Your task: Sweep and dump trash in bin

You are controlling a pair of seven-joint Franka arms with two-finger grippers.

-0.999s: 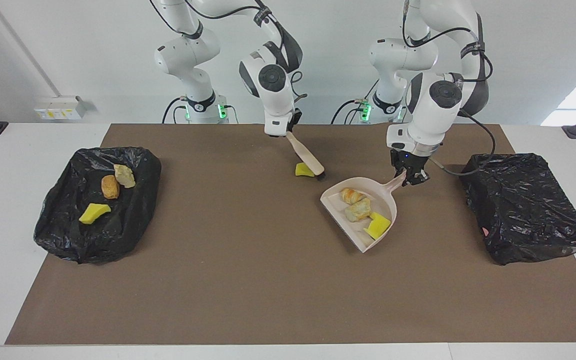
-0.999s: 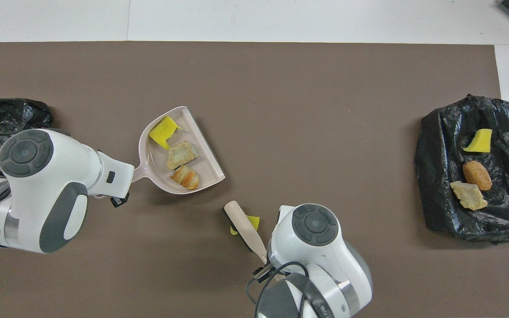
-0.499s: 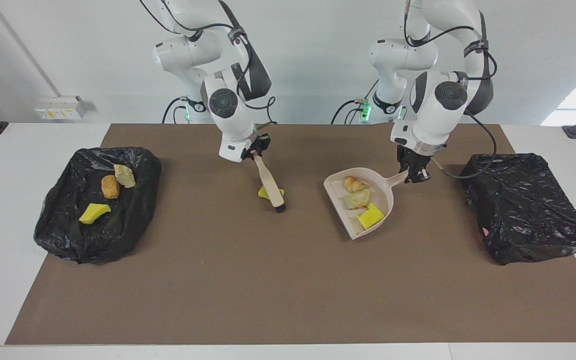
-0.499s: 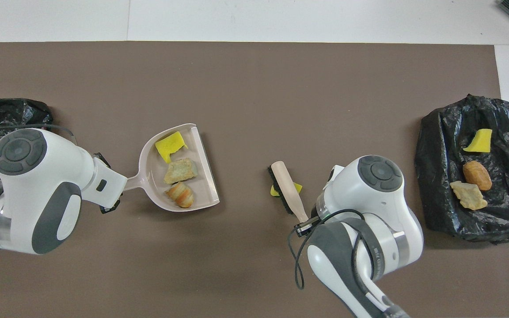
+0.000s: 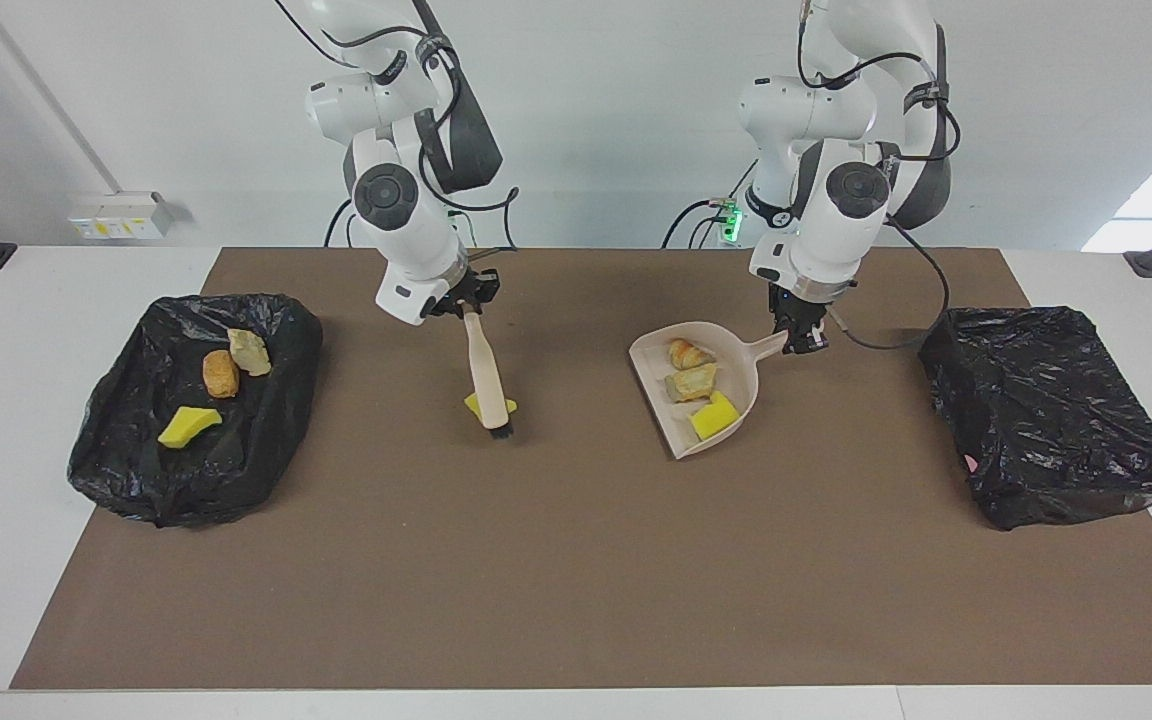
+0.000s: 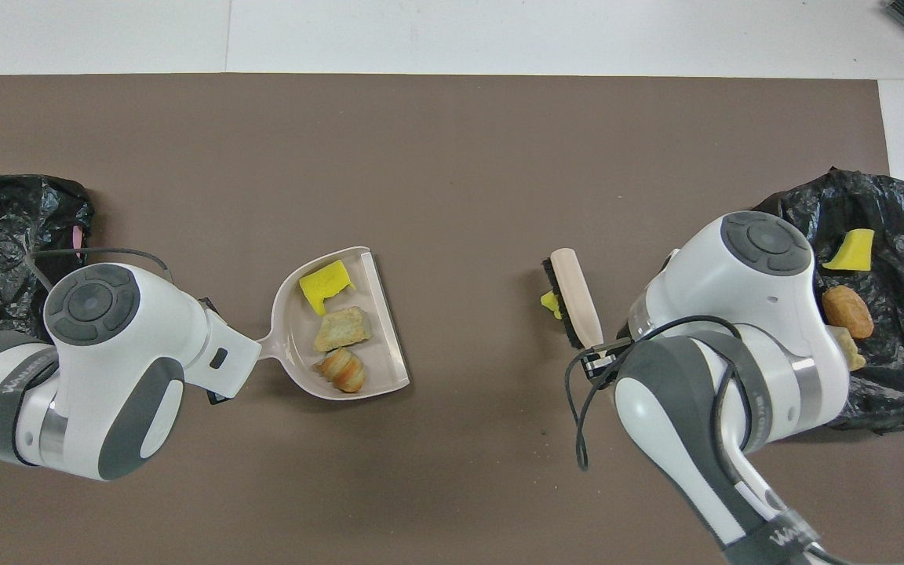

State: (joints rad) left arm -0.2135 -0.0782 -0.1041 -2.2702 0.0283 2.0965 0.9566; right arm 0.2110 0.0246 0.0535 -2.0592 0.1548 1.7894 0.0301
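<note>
My right gripper (image 5: 464, 301) is shut on the handle of a beige brush (image 5: 488, 375). The brush's dark bristles rest on the mat against a yellow sponge piece of trash (image 5: 476, 404). My left gripper (image 5: 798, 338) is shut on the handle of the beige dustpan (image 5: 748, 385). The pan holds a bread-like lump (image 5: 686, 354), a pale lump (image 5: 691, 382) and a yellow sponge chunk (image 5: 714, 415). A black-bagged bin (image 5: 236, 440) at the right arm's end carries three more pieces. In the overhead view the brush (image 6: 574, 302) half covers the sponge (image 6: 550, 303).
A second black-bagged bin (image 5: 1046, 410) sits at the left arm's end of the table, beside the dustpan arm. A brown mat (image 5: 576, 560) covers most of the table. White table edge shows around the mat.
The right arm has swept the brush and the yellow sponge along the mat toward the right arm's end. The left arm has shifted the loaded dustpan slightly toward my side of the table, turning it a little.
</note>
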